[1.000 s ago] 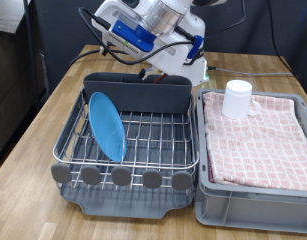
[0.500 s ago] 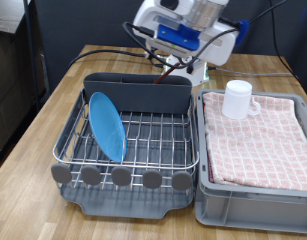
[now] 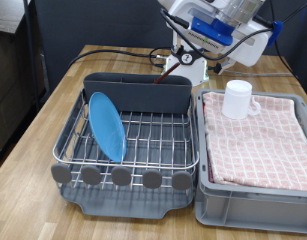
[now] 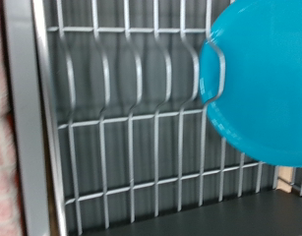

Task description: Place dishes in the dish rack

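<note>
Dishes, item one: light-blue plate, standing on edge in the dish rack, leaning among the wires on the exterior view's left side; the wrist view is showing its rounded edge over the silver grid.

Item two: white mug, sitting upside down on the pink checkered cloth that is lining the grey bin, in the bin's far corner nearest the rack, handle pointing to the exterior view's right. It is lying outside the rack.

Item three: wooden spoon, its handle sticking up out of the rack's dark grey caddy in the exterior view.

Dish rack: silver wire grid sitting on a grey tray, with a dark grey caddy running along its far side. The whole is standing on a wooden table, just beside the bin, which is sitting to the exterior view's right.

Gripper: the arm's white and blue hand is hanging high at the exterior view's top right, above the far edge of the bin and well apart from the mug. Its fingers are not showing in the wrist view, but they are spread. Nothing is showing between them.
</note>
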`<state>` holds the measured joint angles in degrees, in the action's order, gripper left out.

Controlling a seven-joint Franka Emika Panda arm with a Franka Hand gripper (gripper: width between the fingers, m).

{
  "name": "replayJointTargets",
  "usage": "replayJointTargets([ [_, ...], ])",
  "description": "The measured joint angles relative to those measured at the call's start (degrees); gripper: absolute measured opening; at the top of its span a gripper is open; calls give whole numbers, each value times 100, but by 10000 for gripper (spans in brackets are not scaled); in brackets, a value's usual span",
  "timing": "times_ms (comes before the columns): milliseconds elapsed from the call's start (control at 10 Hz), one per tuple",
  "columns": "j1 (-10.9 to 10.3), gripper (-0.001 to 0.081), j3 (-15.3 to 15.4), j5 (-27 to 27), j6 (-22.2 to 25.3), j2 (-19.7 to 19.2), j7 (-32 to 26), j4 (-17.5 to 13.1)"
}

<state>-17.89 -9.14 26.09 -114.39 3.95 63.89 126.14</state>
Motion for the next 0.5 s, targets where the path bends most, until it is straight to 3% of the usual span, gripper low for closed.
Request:
replayJointTargets([
  [300,-21,803,83,-614,491,34,-275,-205],
  [500,-121,803,265,-931,551,184,-258,-217],
])
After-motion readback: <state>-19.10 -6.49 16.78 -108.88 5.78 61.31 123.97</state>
